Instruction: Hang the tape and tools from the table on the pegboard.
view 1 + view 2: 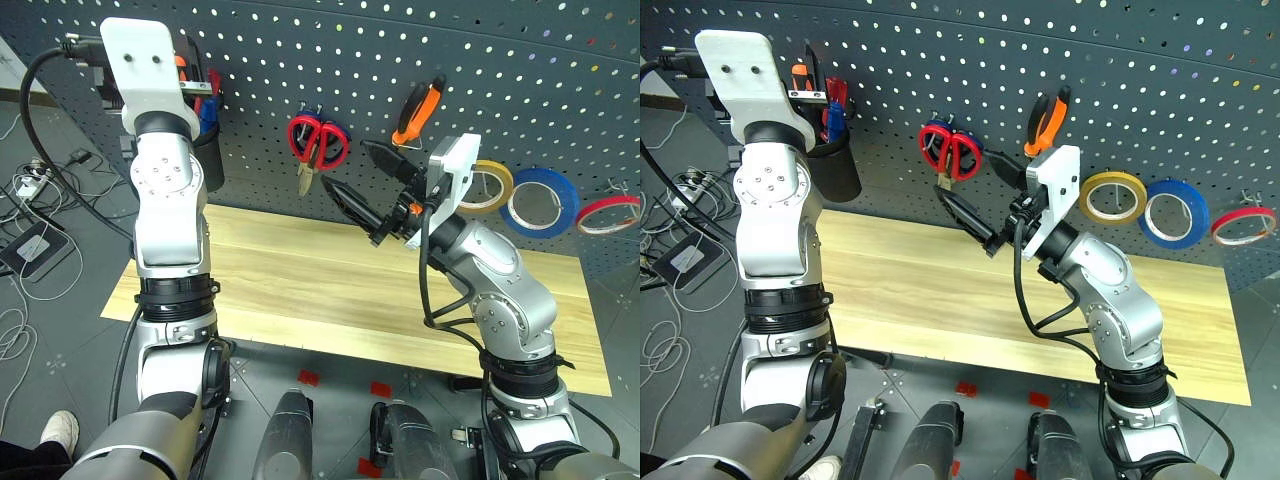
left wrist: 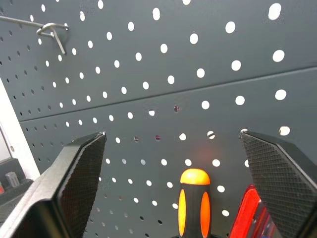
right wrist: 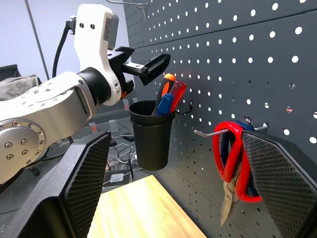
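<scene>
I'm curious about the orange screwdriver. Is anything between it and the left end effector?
Nothing visible. The open left end effector hangs right over the screwdriver, which stands in the black cup.

Pegboard dark grey, dotted; scissors red; pliers orange-black; tape yellow; table pale wood.

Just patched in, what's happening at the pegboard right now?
The left gripper hangs open above the black cup on the pegboard, where the screwdriver stands. The right gripper is open, holding nothing. Red-handled scissors, pliers and tape hang on the board; the table is bare.
</scene>
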You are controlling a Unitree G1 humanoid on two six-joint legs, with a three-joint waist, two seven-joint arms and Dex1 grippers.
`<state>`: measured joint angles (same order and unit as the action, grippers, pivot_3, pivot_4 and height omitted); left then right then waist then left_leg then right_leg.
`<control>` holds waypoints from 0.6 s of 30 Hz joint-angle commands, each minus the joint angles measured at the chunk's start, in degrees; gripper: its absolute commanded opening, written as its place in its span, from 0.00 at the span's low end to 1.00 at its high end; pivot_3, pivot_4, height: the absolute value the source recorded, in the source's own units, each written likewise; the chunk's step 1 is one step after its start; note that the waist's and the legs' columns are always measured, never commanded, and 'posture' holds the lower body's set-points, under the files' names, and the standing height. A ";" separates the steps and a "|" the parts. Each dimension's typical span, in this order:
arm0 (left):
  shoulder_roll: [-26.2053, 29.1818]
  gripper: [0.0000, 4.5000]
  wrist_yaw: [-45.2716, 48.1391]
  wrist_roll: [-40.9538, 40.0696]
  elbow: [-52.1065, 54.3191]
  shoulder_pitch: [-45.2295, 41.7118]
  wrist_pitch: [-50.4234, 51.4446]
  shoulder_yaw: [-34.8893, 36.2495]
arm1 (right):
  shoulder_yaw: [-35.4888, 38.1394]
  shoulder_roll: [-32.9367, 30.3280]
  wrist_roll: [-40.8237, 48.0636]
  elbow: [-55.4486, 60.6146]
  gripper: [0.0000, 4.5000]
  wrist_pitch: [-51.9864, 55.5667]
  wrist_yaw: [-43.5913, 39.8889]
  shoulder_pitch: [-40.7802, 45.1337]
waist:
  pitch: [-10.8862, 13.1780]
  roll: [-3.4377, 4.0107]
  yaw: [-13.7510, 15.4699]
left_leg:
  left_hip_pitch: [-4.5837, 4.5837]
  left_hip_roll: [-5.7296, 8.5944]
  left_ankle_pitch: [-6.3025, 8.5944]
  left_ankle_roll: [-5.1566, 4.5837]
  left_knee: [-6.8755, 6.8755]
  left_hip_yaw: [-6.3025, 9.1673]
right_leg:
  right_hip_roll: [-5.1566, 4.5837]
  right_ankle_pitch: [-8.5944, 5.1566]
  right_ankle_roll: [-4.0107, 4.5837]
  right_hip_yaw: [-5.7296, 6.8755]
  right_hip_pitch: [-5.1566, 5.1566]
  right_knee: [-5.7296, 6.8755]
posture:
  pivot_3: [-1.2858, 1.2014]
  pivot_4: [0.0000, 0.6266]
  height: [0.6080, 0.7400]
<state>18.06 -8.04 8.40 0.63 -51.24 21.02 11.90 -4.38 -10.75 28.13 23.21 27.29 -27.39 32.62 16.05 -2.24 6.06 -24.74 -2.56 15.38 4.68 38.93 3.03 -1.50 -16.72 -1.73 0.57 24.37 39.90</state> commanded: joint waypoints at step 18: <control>-3.71 0.99 19.68 -11.32 28.30 29.14 10.22 -16.11 | 2.97 -3.62 -11.30 7.88 1.00 0.16 13.72 -15.45 | -0.54 0.30 -0.22 | 0.19 -0.01 0.02 -0.05 -0.03 -0.08 | 0.01 -0.01 0.02 -0.16 -0.15 0.04 | 0.58 0.33 1.00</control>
<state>14.88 10.87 -2.02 25.66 -22.45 31.18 -3.58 -1.49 -14.62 17.47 26.53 28.34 -15.04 17.42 15.51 -1.94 5.84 -24.55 -2.58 15.40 4.63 38.91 2.95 -1.47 -16.73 -1.70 0.39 24.24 39.93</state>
